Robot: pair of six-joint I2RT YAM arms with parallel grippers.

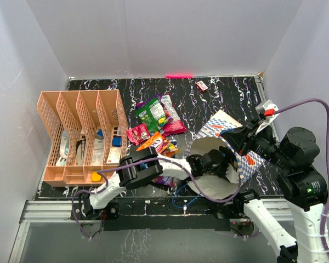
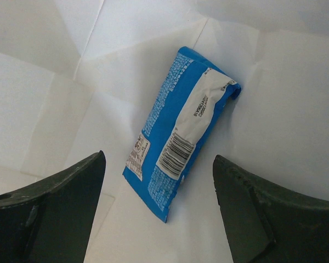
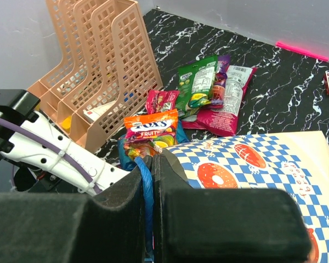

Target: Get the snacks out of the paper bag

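Note:
The paper bag [image 1: 222,131] lies on its side at the right, its white mouth facing the arms. My left gripper [image 1: 211,163] reaches into the mouth, open and empty. In the left wrist view a blue snack packet [image 2: 181,129] lies on the bag's white inside [image 2: 274,93], ahead of and between my spread fingers [image 2: 55,213]. My right gripper [image 3: 152,164] is shut on the bag's blue cord handle [image 3: 148,192] at the chequered upper rim [image 3: 247,164]. Several snacks lie out on the table: green [image 1: 152,112], pink [image 1: 172,118], red [image 1: 138,133] and orange [image 1: 156,143] packets.
A peach lattice organizer [image 1: 82,134] stands at the left, with small items in its slots. A small red-and-white box [image 1: 202,85] lies at the back. White walls close in the black marbled table [image 1: 230,96]. The left arm [image 1: 137,170] crosses in front of the snack pile.

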